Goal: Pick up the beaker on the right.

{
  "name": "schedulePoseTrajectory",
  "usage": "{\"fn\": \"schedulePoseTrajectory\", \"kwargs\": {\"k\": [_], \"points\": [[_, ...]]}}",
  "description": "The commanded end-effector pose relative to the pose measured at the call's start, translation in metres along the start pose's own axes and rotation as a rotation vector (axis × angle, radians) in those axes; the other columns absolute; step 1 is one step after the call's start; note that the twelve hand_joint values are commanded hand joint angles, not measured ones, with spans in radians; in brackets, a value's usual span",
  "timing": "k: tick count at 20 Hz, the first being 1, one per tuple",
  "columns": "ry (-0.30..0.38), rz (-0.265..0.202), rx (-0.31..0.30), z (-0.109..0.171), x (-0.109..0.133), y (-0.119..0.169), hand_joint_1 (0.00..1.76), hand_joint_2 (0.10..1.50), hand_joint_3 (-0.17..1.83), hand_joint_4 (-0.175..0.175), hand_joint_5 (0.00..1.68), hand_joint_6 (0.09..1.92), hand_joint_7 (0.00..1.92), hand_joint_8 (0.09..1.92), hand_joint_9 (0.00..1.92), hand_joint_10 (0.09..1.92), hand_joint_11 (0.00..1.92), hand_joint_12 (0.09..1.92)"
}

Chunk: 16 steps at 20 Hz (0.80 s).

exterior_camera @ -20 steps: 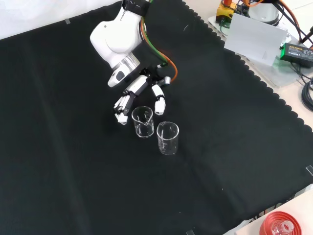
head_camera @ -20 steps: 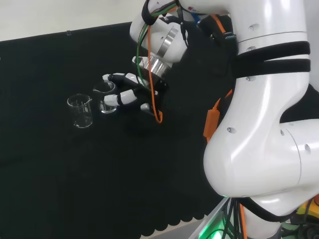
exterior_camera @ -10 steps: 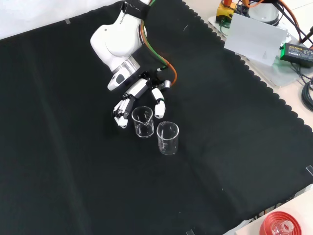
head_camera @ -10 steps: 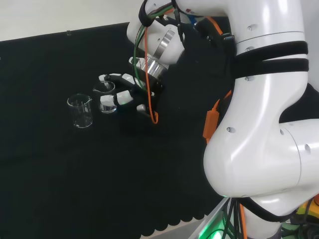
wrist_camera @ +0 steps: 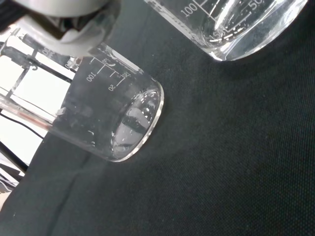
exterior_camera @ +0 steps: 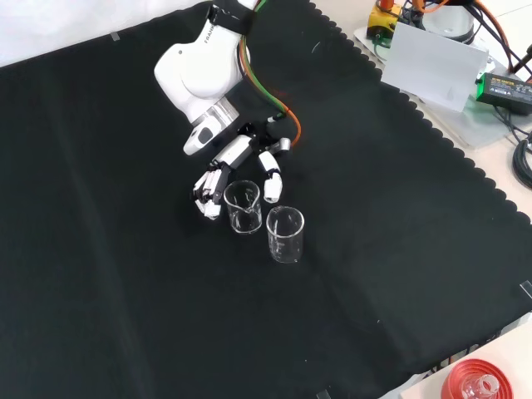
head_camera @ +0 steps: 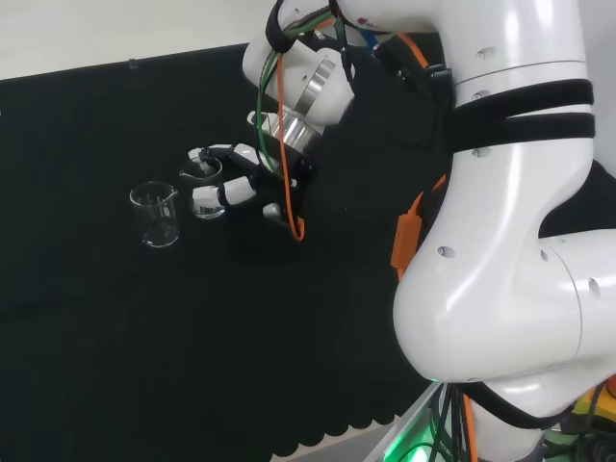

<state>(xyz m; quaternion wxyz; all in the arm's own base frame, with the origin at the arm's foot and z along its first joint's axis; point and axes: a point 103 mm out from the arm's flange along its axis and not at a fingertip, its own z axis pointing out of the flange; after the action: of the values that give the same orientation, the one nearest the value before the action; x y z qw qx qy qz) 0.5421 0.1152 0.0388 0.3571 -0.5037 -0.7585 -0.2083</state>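
Hand [exterior_camera: 235, 162]: your fingers bracket the near beaker [exterior_camera: 243, 207], spread either side, not yet clamped (a cage so closing traps the glass) | Target: upright on the cloth [exterior_camera: 125, 291], right of the other beaker [head_camera: 155, 214] in the head view | Change: hand has crept slightly closer than half a second ago; both beakers unmoved.

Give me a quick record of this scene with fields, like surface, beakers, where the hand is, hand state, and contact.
surface: black cloth over the bench
beakers: two clear, upright, apparently empty
near beaker: between the hand's fingers and thumb in the front view
other beaker: standing free, lower right of it in the front view
hand: low over the cloth, fingers spread either side of the near beaker
hand state: open, not closed on the glass
contact: cannot tell
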Motion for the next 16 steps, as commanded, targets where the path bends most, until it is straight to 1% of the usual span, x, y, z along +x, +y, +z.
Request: {"fn": "schedulePoseTrajectory", "kwargs": {"k": [1, 12, 16], "points": [[-0.003, 0.003, 0.001, 0.0014, -0.0004, 0.0005, 0.85, 0.52, 0.58, -0.066, 0.45, 0.09, 0.33, 0.67, 0.39, 0.67, 0.00, 1.22], [0.002, -0.002, -0.014, 0.0041, 0.0010, 0.0021, 0.86, 0.52, 0.58, -0.056, 0.50, 0.09, 0.39, 0.65, 0.43, 0.65, 0.00, 1.26], [0.010, -0.001, -0.030, 0.0090, 0.0047, 0.0047, 0.87, 0.53, 0.59, -0.050, 0.53, 0.09, 0.42, 0.63, 0.46, 0.64, 0.00, 1.27]]}}
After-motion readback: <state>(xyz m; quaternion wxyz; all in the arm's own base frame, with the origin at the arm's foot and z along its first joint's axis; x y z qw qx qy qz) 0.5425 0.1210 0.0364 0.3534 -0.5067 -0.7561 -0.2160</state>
